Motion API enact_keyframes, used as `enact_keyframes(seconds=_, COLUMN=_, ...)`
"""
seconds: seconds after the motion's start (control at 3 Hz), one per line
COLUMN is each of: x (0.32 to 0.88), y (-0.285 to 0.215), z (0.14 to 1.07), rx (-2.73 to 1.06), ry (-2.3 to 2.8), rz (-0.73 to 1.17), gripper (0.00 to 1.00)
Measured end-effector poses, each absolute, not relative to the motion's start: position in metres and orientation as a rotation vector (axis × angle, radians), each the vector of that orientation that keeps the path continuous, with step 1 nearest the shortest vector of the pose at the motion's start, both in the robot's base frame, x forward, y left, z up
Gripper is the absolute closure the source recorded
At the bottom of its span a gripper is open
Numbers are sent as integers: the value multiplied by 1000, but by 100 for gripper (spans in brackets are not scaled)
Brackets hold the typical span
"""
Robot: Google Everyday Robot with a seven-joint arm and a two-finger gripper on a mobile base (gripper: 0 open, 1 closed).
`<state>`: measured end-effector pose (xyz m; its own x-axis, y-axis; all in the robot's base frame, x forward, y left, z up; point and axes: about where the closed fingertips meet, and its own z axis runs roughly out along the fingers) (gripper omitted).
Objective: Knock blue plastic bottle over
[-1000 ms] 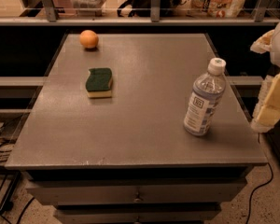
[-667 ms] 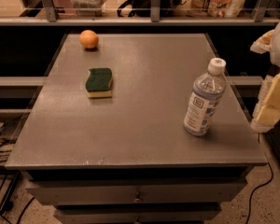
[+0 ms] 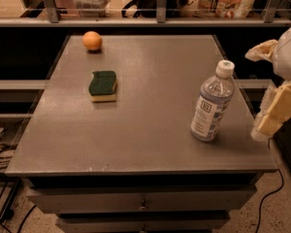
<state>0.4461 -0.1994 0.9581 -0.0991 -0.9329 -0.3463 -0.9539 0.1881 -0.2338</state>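
- Orange (image 3: 92, 41): farthest left of the pincer (image 3: 263, 126), back near the rear-left corner of the tabletop (image 3: 150, 125); well apart from everything else, so probably outside any sweep.
- Sponge (image 3: 103, 85): lying flat, green side up, well to the left of the pincer and a little behind it; too far from the bottle to catch it if toppled leftward.
- Middle of the tabletop: bare between sponge and bottle, giving plenty of landing room for a fall to the left.
- Blue plastic bottle (image 3: 212, 103): standing upright, cap on, just left of the pincer and near the right edge; not yet knocked over. Tall and narrow, so likely to tip from a push high on the body or at the neck.
- Pincer: hanging off the right edge of the tabletop, beside the bottle's upper half, apart from it and not touching. Wide open. Placed, by the look of it, for a sideways shove leftward.
- Right edge: close behind the bottle, so pushing inward looks safer than outward.
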Motion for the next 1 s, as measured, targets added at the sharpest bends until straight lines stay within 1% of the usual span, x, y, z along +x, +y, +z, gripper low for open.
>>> enact_keyframes(seconds=0.67, x=462, y=-153, z=934, rx=-1697, ry=1818, rz=401, gripper=0)
enact_keyframes(seconds=1.0, x=466, y=-127, z=933, rx=-1665, ry=1727, rz=524, gripper=19)
